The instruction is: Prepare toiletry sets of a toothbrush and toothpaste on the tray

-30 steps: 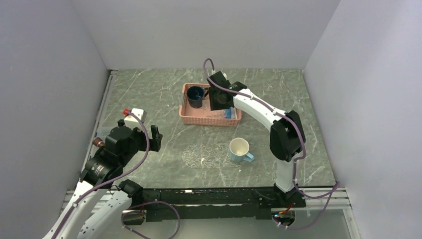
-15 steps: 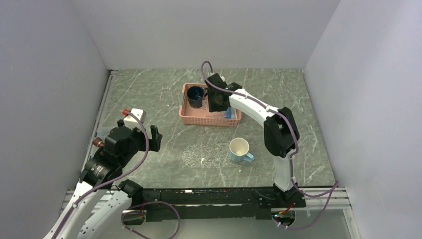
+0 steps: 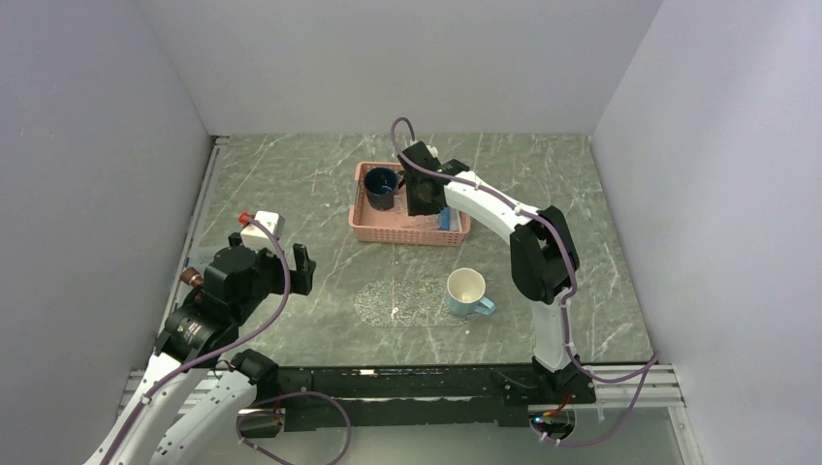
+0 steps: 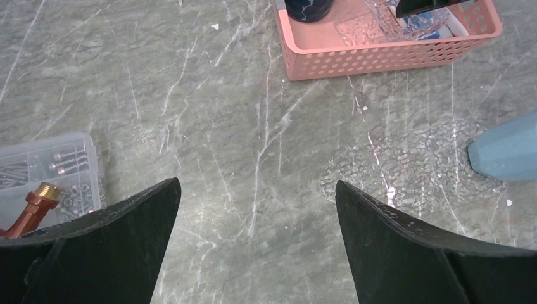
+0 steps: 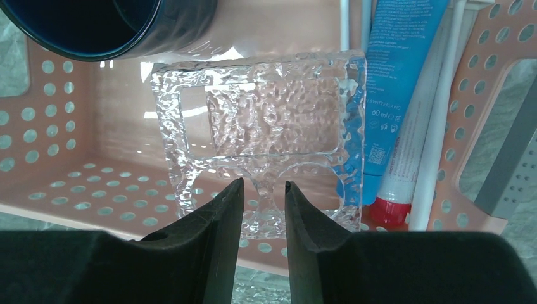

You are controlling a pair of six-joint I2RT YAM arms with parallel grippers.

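Observation:
A clear textured tray [image 3: 397, 302] lies flat on the table in front of the pink basket [image 3: 456, 235]. Another clear tray [image 5: 259, 120] leans inside the basket [image 5: 57, 183]. My right gripper [image 5: 264, 185] reaches into the basket, its jaws a narrow gap apart on either side of this tray's near rib, with no contact showing. Right of it lie a blue toothpaste [image 5: 398, 82], a white tube with a red cap and a white toothbrush [image 5: 435, 145]. My left gripper [image 4: 256, 190] hangs wide open and empty over bare table at the left [image 3: 302, 268].
A dark blue mug [image 3: 381, 186] stands in the basket's left end. A light blue mug [image 3: 467, 291] stands just right of the flat tray. A clear screw case [image 4: 47, 168] sits by the left gripper. Walls enclose three sides.
My right arm has swung slightly left and lower into the basket, and its jaws have narrowed around the leaning tray. The left arm has not moved.

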